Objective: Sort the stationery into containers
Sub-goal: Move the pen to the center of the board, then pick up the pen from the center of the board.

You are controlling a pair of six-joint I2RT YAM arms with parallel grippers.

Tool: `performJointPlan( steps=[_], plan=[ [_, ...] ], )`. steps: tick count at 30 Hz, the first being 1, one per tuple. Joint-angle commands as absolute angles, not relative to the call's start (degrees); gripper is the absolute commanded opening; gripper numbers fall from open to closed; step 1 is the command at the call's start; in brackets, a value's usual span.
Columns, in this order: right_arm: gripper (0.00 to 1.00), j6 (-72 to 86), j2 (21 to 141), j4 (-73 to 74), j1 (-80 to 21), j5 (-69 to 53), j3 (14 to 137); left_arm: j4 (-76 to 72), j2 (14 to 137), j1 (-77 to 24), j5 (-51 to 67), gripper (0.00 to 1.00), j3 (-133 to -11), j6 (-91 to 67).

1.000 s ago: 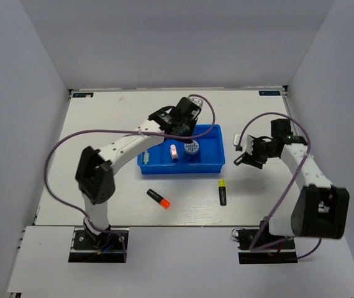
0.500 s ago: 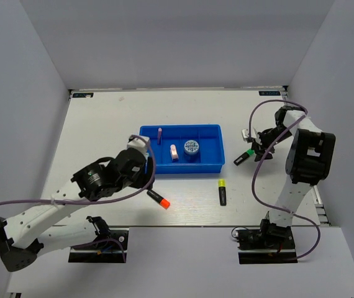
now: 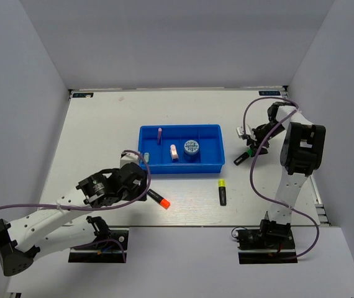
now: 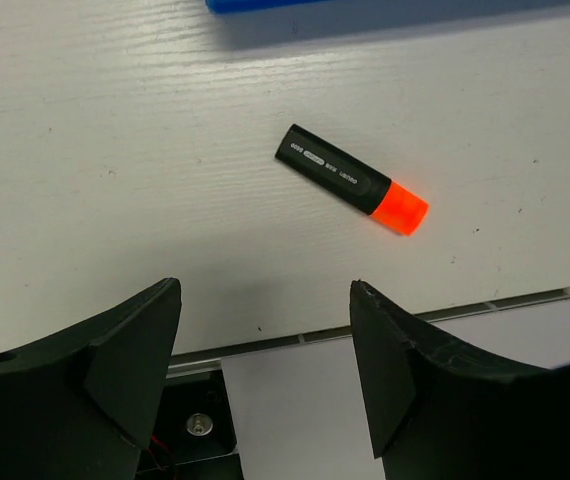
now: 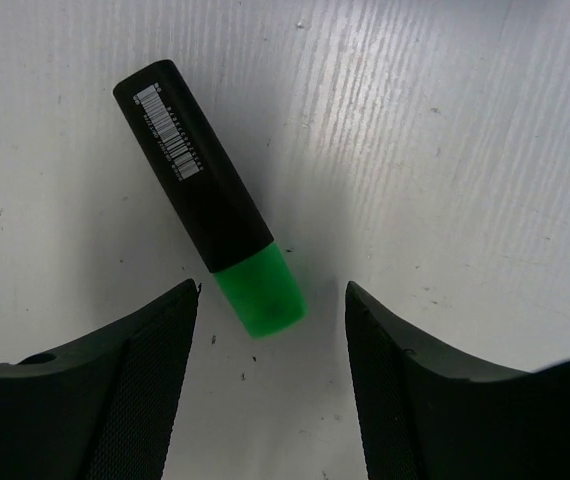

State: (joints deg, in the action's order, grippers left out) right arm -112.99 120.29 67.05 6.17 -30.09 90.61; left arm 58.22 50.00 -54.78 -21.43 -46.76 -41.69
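The blue tray [image 3: 183, 169] holds a pink eraser [image 3: 174, 152], a blue-and-white disc [image 3: 191, 148], a thin purple stick [image 3: 159, 135] and a tiny pale grey-green piece [image 3: 145, 156]. An orange-capped marker [image 3: 158, 198] [image 4: 351, 179] lies in front of the tray. My left gripper [image 3: 138, 177] [image 4: 265, 284] hangs open above the table beside it, nearer the front edge, holding nothing. A green-capped marker [image 3: 242, 156] [image 5: 208, 196] lies right of the tray. My right gripper [image 3: 249, 146] [image 5: 272, 287] stands open over its cap, apart from it. A yellow-capped marker [image 3: 222, 192] lies front right.
The table's front edge [image 4: 385, 325] runs just below the left fingers. White walls close the table at the back and on both sides. The right arm's cable [image 3: 251, 180] loops over the table's right part.
My left arm has pulled back from over the tray toward the front and its jaws have opened; the purple stick now lies in the tray. My right gripper has come down over the green-capped marker.
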Motion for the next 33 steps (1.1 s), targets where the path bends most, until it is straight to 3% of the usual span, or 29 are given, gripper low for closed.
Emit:
performJointPlan(
  steps=[1, 9, 15, 17, 23, 33],
  plan=[
    [0.64, -133.2, 122.1, 69.5, 5.2, -28.2, 92.1, 56.9, 48.7, -55.0, -21.6, 0.79, -44.9, -45.1],
    [0.6, -133.5, 122.9, 68.3, 3.5, -24.0, 88.6, 54.1, 50.9, -55.7, -20.6, 0.78, -41.1, -47.8],
    [0.36, -132.3, 120.0, 65.4, 3.3, -20.5, 83.2, 51.6, 55.6, -57.8, -23.6, 0.76, -40.0, -52.5],
    [0.22, -131.6, 117.9, 63.9, 3.4, -20.2, 78.7, 49.3, 56.3, -58.0, -24.1, 0.76, -37.8, -54.9],
    [0.04, -125.1, 107.3, 47.8, 3.5, -21.4, 61.1, 39.5, 58.1, -58.1, -25.3, 0.78, -32.2, -58.4],
    [0.0, -104.0, 87.6, 50.5, 3.8, -31.6, 54.0, 34.2, 69.5, -59.2, -26.7, 0.79, -37.6, -62.0]
  ],
)
